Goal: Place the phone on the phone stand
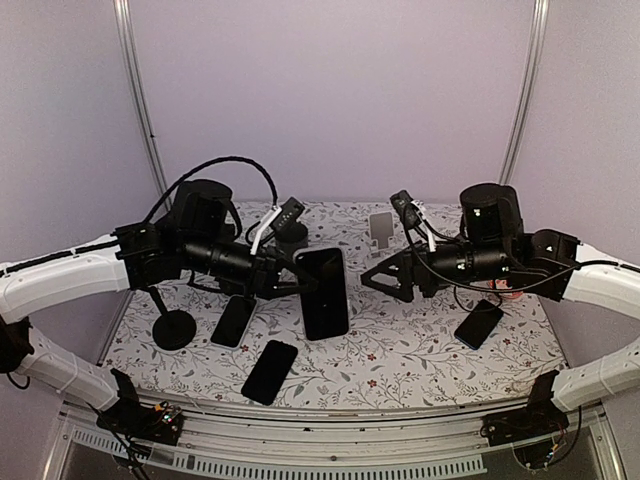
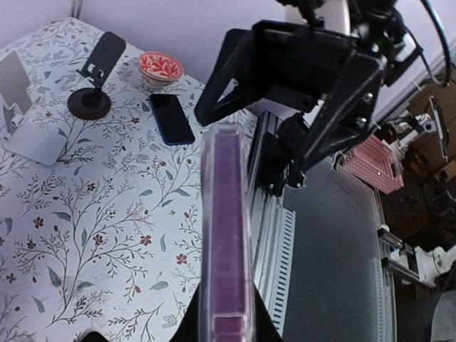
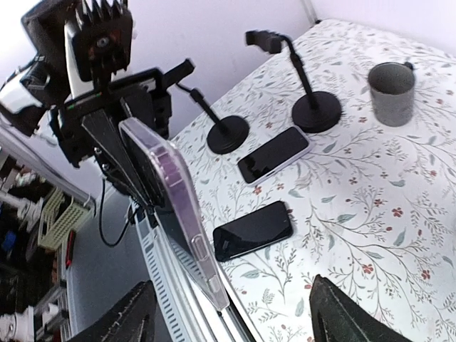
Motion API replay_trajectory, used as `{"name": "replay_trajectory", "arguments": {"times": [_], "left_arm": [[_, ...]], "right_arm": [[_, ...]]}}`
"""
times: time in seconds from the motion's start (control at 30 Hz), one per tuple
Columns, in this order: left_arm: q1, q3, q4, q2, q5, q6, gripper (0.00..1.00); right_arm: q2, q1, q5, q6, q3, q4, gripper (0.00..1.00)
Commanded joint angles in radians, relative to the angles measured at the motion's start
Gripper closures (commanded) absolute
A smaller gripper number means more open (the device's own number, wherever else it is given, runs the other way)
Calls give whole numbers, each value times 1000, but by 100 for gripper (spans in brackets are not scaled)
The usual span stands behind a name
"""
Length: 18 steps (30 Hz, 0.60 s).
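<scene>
1. Phone [image 1: 324,293]: black, in a clear purple-tinted case. It is held upright in the air over the middle of the worktop [image 1: 400,355], dark face toward the near edge, and rests on no stand.
2. Left jaws: clamped tight on the phone's left edge. The left wrist view shows the phone edge-on, rising from between them.
3. Right jaws: spread wide with nothing between them, just right of the phone and not touching it.
4. Left stand [image 1: 172,326]: black, with a round base and a slanted stem, by the left edge.
5. Back stand [image 3: 314,110]: black, with a round base and a bent stem, between the left stand and the far edge.
6. Silver stand [image 1: 381,229]: flat plate with an upright back, at the far edge near its middle.
7. Right stand [image 2: 90,102]: black, with a round base and a tilted plate, toward the right edge.
8. Left phone [image 1: 233,320]: flat, dark, near the left stand's base.
9. Near phone [image 1: 269,371]: flat, dark, by the near edge.
10. Right phone [image 1: 479,323]: flat, blue-edged, near the right edge.
11. Bowl [image 2: 160,66]: small, red-patterned, just beyond the right phone and near the right stand.
12. Mug [image 3: 391,92]: grey, upright, past the back stand and apart from it.
</scene>
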Motion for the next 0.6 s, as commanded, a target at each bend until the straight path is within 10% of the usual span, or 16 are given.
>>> {"name": "replay_trajectory", "arguments": {"times": [0.0, 0.57], "left_arm": [[8, 1, -66, -31, 158, 183, 100], [7, 27, -125, -25, 204, 241, 100]], "right_arm": [[90, 1, -249, -78, 81, 29, 28], [260, 38, -464, -113, 171, 114, 69]]}}
